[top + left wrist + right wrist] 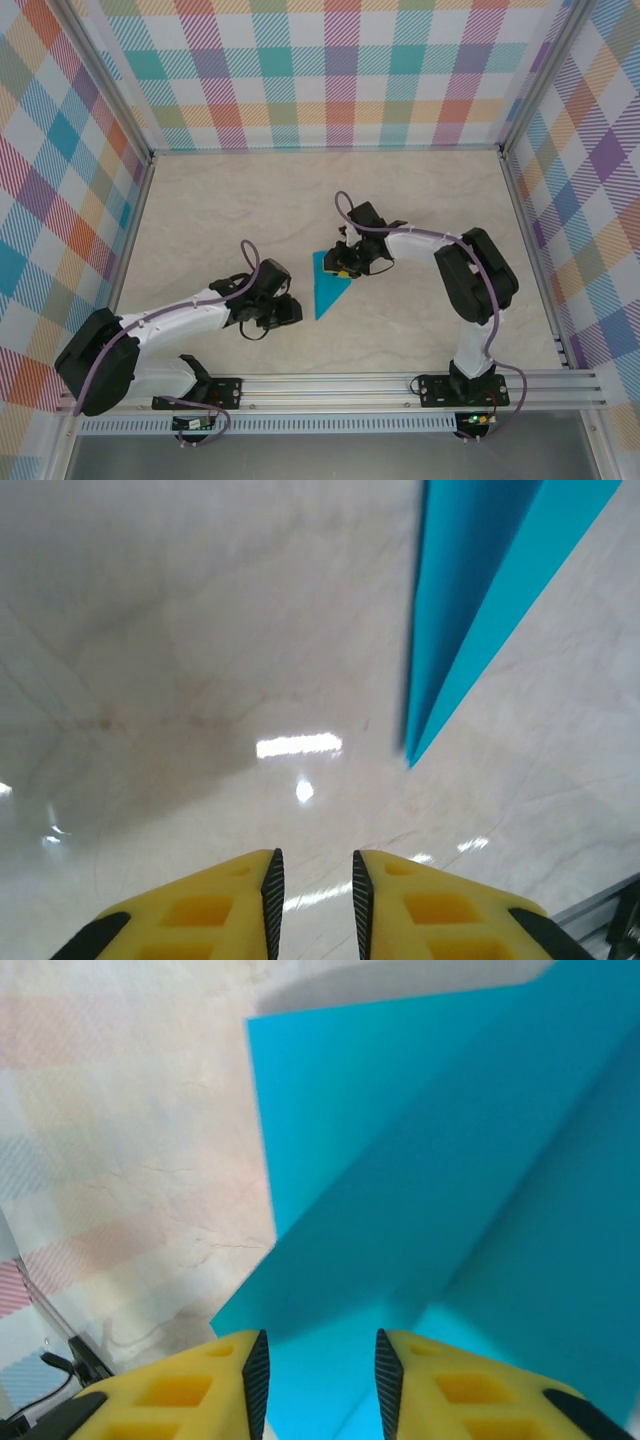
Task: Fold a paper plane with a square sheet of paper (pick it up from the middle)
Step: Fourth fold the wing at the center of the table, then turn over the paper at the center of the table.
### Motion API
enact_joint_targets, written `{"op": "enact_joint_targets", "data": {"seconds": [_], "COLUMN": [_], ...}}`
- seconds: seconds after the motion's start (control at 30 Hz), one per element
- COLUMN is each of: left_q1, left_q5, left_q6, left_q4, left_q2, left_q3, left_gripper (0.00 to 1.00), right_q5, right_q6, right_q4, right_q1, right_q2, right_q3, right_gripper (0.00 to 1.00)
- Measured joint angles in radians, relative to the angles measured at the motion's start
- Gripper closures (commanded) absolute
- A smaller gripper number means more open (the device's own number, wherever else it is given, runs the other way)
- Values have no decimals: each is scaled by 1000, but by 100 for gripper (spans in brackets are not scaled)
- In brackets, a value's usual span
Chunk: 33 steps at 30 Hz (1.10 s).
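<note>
Yellow left fingers [200, 915]: nearest item in the left wrist view. Black pads face each other across a narrow gap with nothing between them. They sit low over bare tabletop [220, 210], near the narrow tip of the paper and apart from it.

Yellow right fingers [470, 1390]: spread somewhat wider and empty, directly above the paper's broad end. Whether they touch the sheet cannot be told.

Teal paper [328, 285]: the task's sheet, part-folded into a long triangle, with the broad end away from the arm bases and the point toward them. It lies at mid-tabletop between the two arms. Layered flaps and a diagonal crease show from the right wrist. Judged an intermediate fold, not a finished dart.

Placement rationale (judgement): one arm at each end suits pressing or gripping opposite ends of a limp sheet. With neither set of fingers pinching, the paper rests on its own weight.

Tabletop: pale, marbled and glossy, with bright reflections.

Enclosure: plaid pastel panels [330, 60] on three sides. An aluminium frame rail [330, 385] at the near edge carries both arm bases.
</note>
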Motion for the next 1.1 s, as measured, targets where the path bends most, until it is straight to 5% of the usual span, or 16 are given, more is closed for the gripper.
{"op": "enact_joint_targets", "data": {"seconds": [0.23, 0.57, 0.83, 1.1], "left_q1": [77, 87, 88, 88], "left_q5": [11, 53, 64, 54], "left_q6": [34, 92, 109, 129], "left_q4": [8, 12, 6, -5], "left_q2": [147, 379, 441, 510], "left_q3": [145, 319, 357, 394], "left_gripper": [60, 51, 51, 62], "right_q5": [63, 13, -7, -39], "right_q6": [56, 159, 174, 187], "right_q4": [-7, 39, 66, 81], "right_q1": [-69, -84, -83, -84], "right_q2": [-173, -145, -97, -69], "right_q3": [-93, -224, -211, -195], "right_gripper": [55, 54, 53, 57]}}
